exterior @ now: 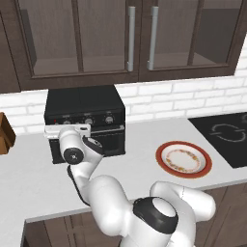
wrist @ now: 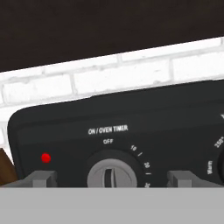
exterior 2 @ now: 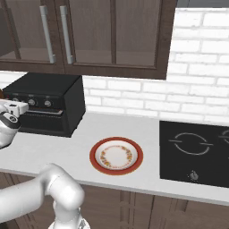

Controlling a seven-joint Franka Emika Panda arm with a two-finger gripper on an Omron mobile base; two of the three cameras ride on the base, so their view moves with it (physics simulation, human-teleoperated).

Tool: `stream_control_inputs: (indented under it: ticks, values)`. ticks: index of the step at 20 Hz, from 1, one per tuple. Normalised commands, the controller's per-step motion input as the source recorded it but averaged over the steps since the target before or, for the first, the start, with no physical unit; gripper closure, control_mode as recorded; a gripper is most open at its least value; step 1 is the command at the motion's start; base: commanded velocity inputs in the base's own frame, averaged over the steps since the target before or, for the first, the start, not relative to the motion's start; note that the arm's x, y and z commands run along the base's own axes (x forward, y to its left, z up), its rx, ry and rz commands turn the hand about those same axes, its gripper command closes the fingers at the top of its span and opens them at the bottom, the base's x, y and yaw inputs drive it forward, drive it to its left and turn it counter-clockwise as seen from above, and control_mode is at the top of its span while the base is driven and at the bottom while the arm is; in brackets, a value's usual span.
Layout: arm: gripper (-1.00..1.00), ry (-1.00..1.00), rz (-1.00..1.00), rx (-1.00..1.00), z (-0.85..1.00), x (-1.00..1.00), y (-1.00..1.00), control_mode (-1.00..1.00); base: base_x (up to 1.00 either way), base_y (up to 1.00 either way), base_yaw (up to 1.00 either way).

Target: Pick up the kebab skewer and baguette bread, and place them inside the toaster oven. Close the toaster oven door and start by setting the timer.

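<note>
The black toaster oven point(exterior: 84, 108) point(exterior 2: 49, 96) stands at the back left of the counter. Its door point(exterior: 108, 140) point(exterior 2: 42, 120) is up and shut. My gripper point(exterior: 67, 131) point(exterior 2: 11, 107) is held close to the oven's front, at the left end of the knob row. In the hand view the gripper point(wrist: 111, 179) is open. Its fingertips point(wrist: 41, 178) stand wide on either side of the ON/OVEN TIMER knob point(wrist: 112, 174), apart from it, and the knob's pointer sits near OFF. The kebab skewer and baguette bread are out of view.
A red-rimmed plate point(exterior: 184, 159) point(exterior 2: 116, 155) lies bare on the white counter right of the oven. Further right is a flat black cooktop point(exterior: 226, 135) point(exterior 2: 197, 150). A brown wooden object point(exterior: 5, 134) stands left of the oven. Dark wall cabinets hang above.
</note>
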Motion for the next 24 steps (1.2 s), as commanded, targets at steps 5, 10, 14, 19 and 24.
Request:
stream_control_inputs:
  ticks: [5, 10, 14, 19, 24]
  values:
    - [-1.0, 0.0, 0.0, 0.0, 0.0, 0.0, 0.0, -1.0, 0.0, 0.0, 0.0]
    - [-1.0, 0.0, 0.0, 0.0, 0.0, -0.01, 0.0, -1.0, 0.0, 0.0, 0.0]
    - [-1.0, 0.0, 0.0, 0.0, 0.0, -0.01, 0.0, -1.0, 0.0, 0.0, 0.0]
    - [-1.0, 0.0, 0.0, 0.0, 0.0, -0.06, 0.01, -1.0, 0.0, 0.0, 0.0]
    - [1.0, 0.0, 0.0, 0.0, 0.0, 0.0, 0.0, -1.0, 0.0, 0.0, 0.0]
